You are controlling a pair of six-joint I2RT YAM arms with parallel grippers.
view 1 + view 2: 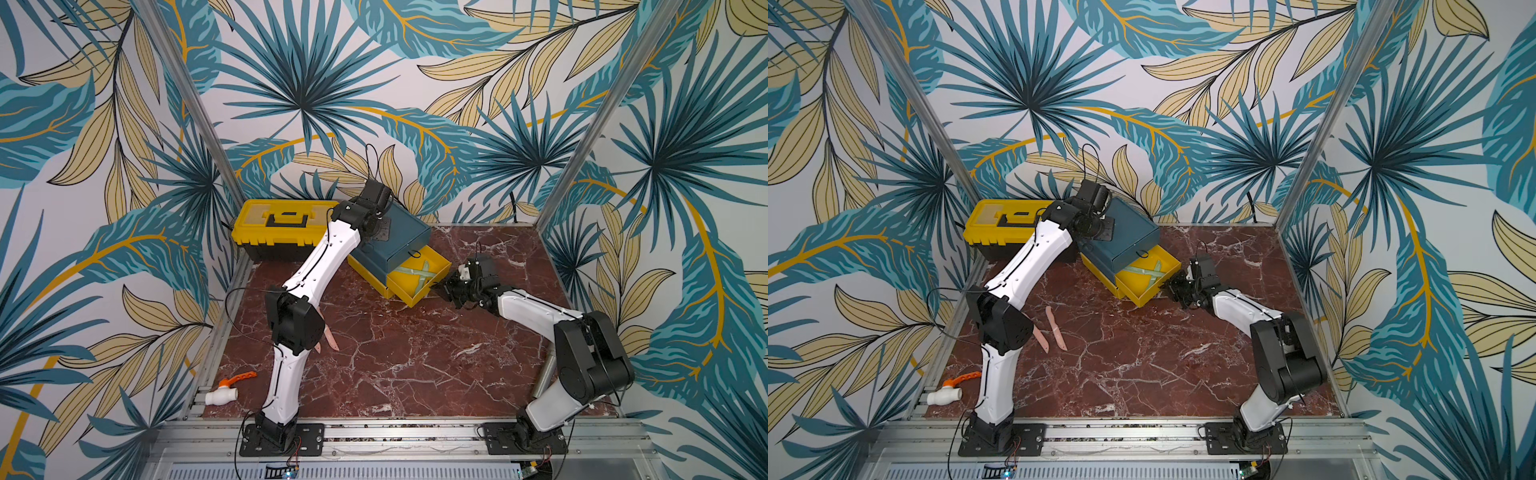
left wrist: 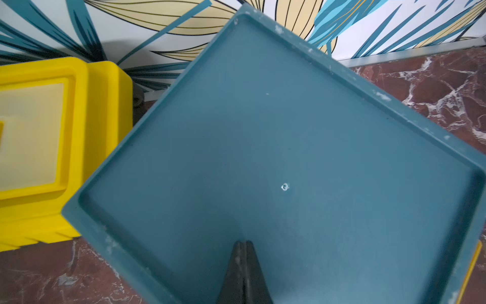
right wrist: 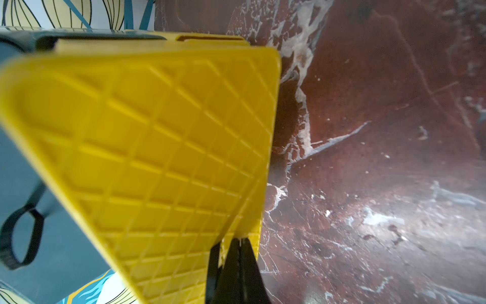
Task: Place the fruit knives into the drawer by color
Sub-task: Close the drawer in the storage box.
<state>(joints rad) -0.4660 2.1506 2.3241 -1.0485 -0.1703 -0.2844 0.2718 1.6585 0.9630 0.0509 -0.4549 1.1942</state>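
Left gripper (image 2: 244,246), fingers pressed together, bears on chest (image 2: 263,131) top. Right gripper (image 3: 239,243), likewise closed and empty, sits at front corner of open yellow drawer (image 1: 432,286). Two green knives (image 1: 417,272) lie crossed inside. Two pink knives (image 1: 1056,328) wait on table (image 1: 1163,365). Blue pair unseen; likely stowed, so a third remains.

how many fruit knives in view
4. Two green knives crossed in the yellow drawer; two pink knives on the table by the left arm. Others may be hidden.

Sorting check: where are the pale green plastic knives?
The pale green knives lie crossed inside the open yellow drawer, beside the right gripper, in both top views.
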